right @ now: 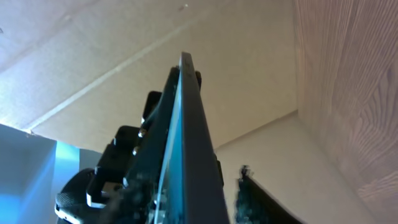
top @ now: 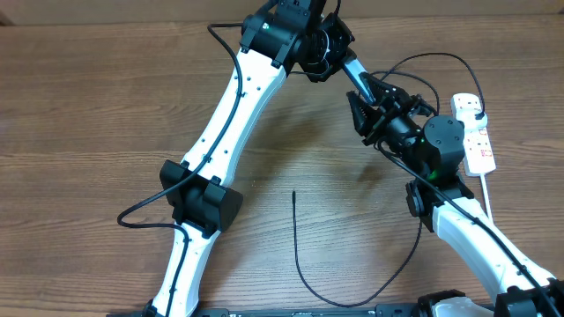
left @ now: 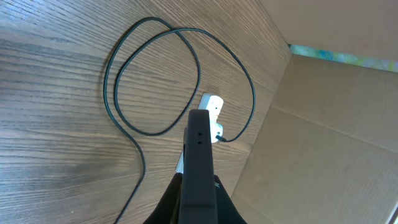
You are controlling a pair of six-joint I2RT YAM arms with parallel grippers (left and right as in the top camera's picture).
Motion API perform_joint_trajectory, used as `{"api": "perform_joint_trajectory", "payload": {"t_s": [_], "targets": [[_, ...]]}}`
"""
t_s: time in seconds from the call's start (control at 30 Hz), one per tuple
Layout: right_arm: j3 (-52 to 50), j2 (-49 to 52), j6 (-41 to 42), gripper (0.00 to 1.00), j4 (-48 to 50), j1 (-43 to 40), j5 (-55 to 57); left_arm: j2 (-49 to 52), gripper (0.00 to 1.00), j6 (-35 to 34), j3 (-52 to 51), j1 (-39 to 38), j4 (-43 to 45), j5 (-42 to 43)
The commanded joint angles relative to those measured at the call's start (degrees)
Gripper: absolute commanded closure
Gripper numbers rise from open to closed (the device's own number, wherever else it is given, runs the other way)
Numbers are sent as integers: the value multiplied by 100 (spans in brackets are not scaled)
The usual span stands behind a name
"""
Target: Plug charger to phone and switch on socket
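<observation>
- Evidently pinched phone [top: 355, 72] aloft in left hand [top: 333, 51], pressed tight; right hand [top: 361, 106] open, not gripping.
- Saw charger [top: 298, 251] loose on bench [top: 88, 106], tip well apart from phone.
- Judged plugging and socket [top: 476, 141] switching undone.

No readable text or numbers anywhere, red marks on white power strip [top: 478, 141] too small to read, phone [right: 189, 149] edge-on, screen unreadable

Wood-grain table [top: 88, 106] underneath; brown cardboard wall [left: 336, 124] standing along table's far edge, creased.
</observation>
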Motion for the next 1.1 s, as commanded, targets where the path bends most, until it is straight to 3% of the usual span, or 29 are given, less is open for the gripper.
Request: {"api": "perform_joint_trajectory", "payload": {"t_s": [0.0,0.2,0.43,0.67,1.07], "targets": [[146,-79,791,46,50,20,-81,15,96,-46,17,2,42,37],[146,-79,791,17,50,17,-76,15,96,216,17,83,26,72],[146,-79,789,0,50,13,-66,15,96,614,17,341,-170,74],[146,-79,400,0,-72,13,-70,15,96,1436,17,837,-319,619],[146,-79,-1635,0,-636,13,-380,15,96,3239,17,1862,-387,2514]]}}
